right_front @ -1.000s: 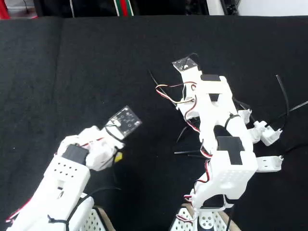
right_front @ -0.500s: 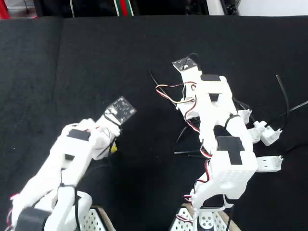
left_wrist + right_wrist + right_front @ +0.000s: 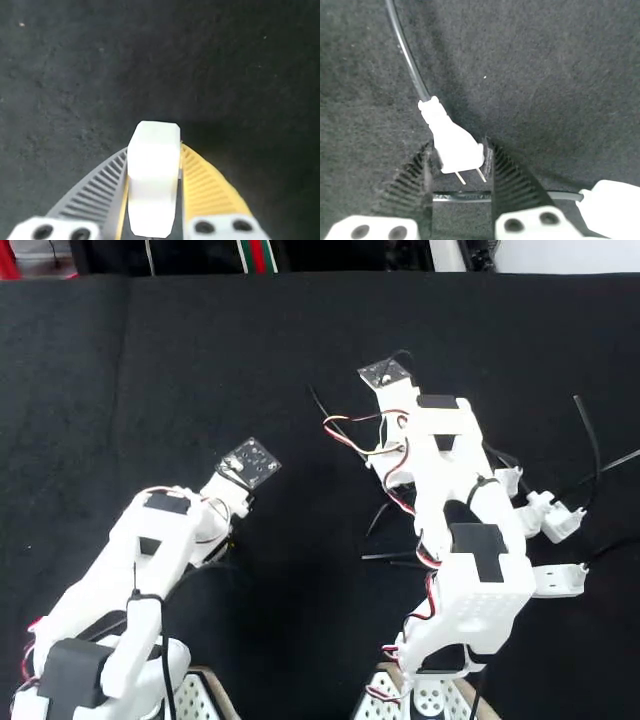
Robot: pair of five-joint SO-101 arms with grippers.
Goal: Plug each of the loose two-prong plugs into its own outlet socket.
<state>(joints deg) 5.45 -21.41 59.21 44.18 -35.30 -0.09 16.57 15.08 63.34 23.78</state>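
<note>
Black felt point(image 3: 200, 360), both grippers tipped down
left gripper point(image 3: 152, 150) pinches white plastic block point(image 3: 152, 175); right gripper point(image 3: 458, 150) clamps white two-prong plug point(image 3: 447, 135)

so left arm point(image 3: 150, 570) is front-left on the table point(image 3: 200, 360), right arm point(image 3: 470, 540) right of center. block point(image 3: 152, 180) pinched in left gripper point(image 3: 153, 150), plug point(image 3: 452, 142) in right gripper point(image 3: 458, 150) w/ cord point(image 3: 407, 60) running off across the table. front piece point(image 3: 558, 580) & rear piece point(image 3: 555, 518) lie just right of right arm.

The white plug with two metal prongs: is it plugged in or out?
Out. The white two-prong plug sits clamped in the right gripper, both prongs bare, in no socket.
</note>
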